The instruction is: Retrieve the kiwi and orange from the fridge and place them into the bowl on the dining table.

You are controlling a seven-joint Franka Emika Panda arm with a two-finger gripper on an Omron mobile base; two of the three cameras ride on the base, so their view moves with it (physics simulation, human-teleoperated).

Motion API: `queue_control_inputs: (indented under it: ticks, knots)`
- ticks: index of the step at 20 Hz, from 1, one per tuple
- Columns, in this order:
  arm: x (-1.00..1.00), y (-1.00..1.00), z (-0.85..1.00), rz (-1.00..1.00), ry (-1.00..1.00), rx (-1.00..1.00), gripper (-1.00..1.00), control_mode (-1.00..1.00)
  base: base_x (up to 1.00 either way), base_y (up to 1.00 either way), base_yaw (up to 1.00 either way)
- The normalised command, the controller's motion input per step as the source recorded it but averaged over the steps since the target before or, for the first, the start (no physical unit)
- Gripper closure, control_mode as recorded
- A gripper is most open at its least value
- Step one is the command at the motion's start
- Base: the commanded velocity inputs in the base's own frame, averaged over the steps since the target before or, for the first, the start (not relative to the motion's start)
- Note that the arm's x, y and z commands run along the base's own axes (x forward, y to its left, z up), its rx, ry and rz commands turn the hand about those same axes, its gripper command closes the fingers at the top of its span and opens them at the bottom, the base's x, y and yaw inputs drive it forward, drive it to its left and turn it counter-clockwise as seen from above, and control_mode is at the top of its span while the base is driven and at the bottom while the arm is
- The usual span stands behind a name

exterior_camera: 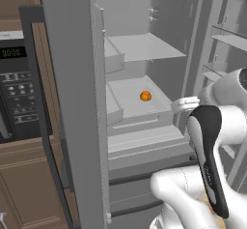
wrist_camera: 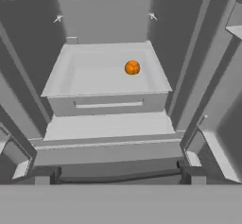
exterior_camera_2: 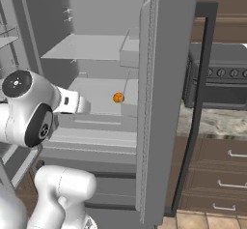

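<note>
The fridge (exterior_camera: 144, 141) stands open, its pale grey shelves bare except for the orange (exterior_camera: 145, 96) (exterior_camera_2: 118, 97) (wrist_camera: 132, 67). This small round fruit lies toward the back right of a shallow middle tray (wrist_camera: 104, 102). My gripper (exterior_camera: 176, 106) (exterior_camera_2: 86, 106) (wrist_camera: 118, 176) hovers at the fridge's front opening, level with that tray and well short of the orange. Its jaws are open with nothing between them. The kiwi, the bowl and the dining table are out of view.
The left fridge door (exterior_camera: 72, 102) and the right fridge door (exterior_camera_2: 164, 102) stand open on either side of me. A black microwave (exterior_camera: 17, 88) sits among brown cabinets on the left. A stove (exterior_camera_2: 219, 80) and a stone counter (exterior_camera_2: 212, 121) lie on the right.
</note>
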Motion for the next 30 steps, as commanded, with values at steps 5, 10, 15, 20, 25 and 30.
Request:
queue_control_inputs:
  ticks: [5,10,15,20,25,30]
  knots:
    - [0.76,-0.1,-0.12,0.01,0.23,0.21,-1.0,-1.0,0.0,0.0,0.0]
    - [0.83,0.01,-0.28,0.0,0.16,0.02,-1.0,-1.0,0.0,0.0,0.0]
    - [0.67,0.01,-0.4,0.0,0.03,0.0,-1.0,-1.0,0.0,0.0,0.0]
    - [0.56,0.06,-0.46,0.0,0.0,0.0,-1.0,-1.0,0.0,0.0,0.0]
    - [0.5,0.08,-0.48,0.0,0.0,0.0,-1.0,-1.0,0.0,0.0,0.0]
    - [0.35,0.03,-0.3,0.0,0.0,0.0,-1.0,-1.0,0.0,0.0,0.0]
